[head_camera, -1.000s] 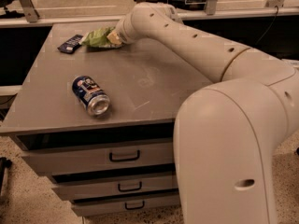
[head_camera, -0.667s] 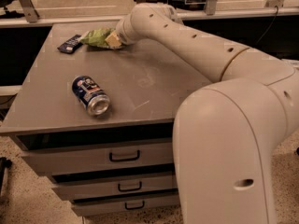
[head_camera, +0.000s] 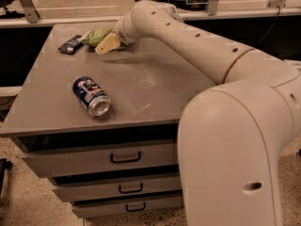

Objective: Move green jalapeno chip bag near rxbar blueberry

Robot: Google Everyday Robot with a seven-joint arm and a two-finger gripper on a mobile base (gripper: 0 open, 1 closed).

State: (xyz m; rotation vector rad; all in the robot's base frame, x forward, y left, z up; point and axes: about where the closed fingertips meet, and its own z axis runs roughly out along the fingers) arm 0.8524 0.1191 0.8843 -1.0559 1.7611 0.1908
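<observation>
The green jalapeno chip bag (head_camera: 95, 36) lies on the grey cabinet top (head_camera: 155, 79) at its far left corner. The rxbar blueberry (head_camera: 70, 44), a flat dark navy bar, lies just left of the bag, almost touching it. My gripper (head_camera: 107, 44) is at the bag's right end, close over the surface, with its tan tip in front of the bag. The arm reaches in from the right and hides the bag's right edge.
A blue soda can (head_camera: 91, 96) lies on its side near the front left of the cabinet top. Drawers with handles (head_camera: 125, 157) are below. A rail and glass partition (head_camera: 207, 13) run behind the cabinet.
The gripper's tip has swung slightly toward the front as the jaws opened at the bag's right end. The bag and the bar stay in place side by side.
</observation>
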